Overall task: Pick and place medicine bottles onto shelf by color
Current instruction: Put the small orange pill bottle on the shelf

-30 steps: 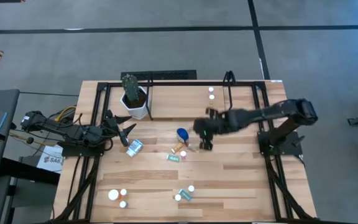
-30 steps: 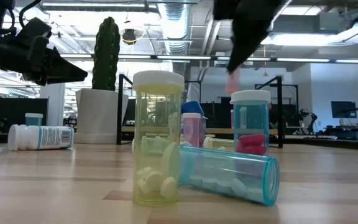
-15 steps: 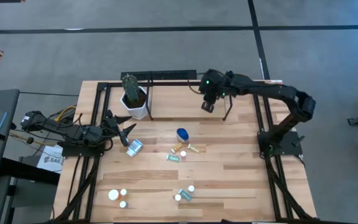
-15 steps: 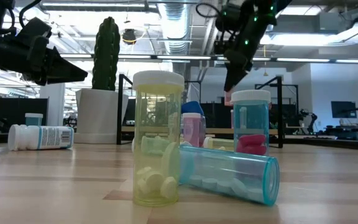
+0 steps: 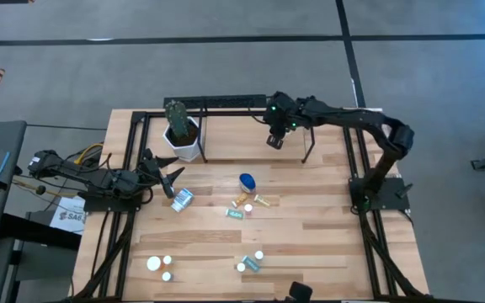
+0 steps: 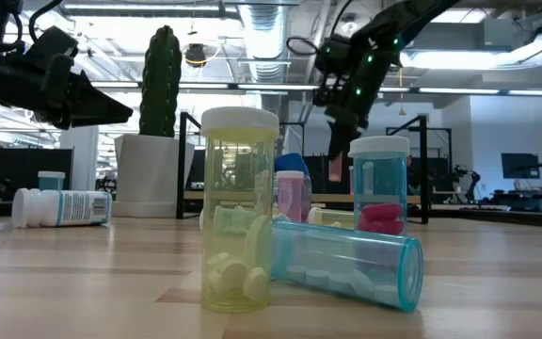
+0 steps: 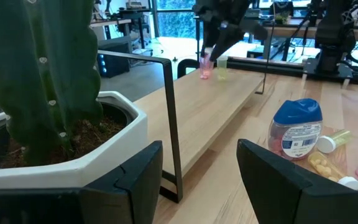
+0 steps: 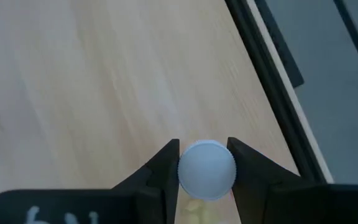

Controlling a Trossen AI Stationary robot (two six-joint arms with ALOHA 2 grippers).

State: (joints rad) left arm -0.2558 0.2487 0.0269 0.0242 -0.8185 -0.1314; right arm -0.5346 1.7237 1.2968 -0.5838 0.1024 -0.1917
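Observation:
My right gripper (image 5: 274, 140) hangs over the shelf (image 5: 242, 139), a light board in black rails at the table's far side, shut on a small pink medicine bottle (image 7: 205, 67) with a white cap. A yellowish bottle (image 7: 221, 63) stands on the board beside it. My left gripper (image 5: 168, 178) waits open at the table's left, next to the cactus pot (image 5: 182, 135). A rounded blue bottle (image 5: 247, 181), a teal one (image 5: 234, 213) and an amber one (image 5: 265, 200) lie mid-table. My right gripper pinches the pink bottle's white cap (image 8: 207, 171) between its two fingers, one on each side. The fingers come slanting down from above. The pink body (image 6: 335, 168) hangs upright below them, close over the shelf board; whether its base touches the board I cannot tell.
A white bottle with a teal label (image 5: 181, 199) lies near my left gripper. White-capped bottles (image 5: 154, 263) and a teal one (image 5: 251, 263) sit near the front edge. The shelf's black posts (image 7: 173, 124) and rails stand around the board.
My right gripper has swung from mid-table toward the far edge and over the shelf, carrying the pink bottle, then sunk a little and shifted slightly left. It has stayed shut on the cap.

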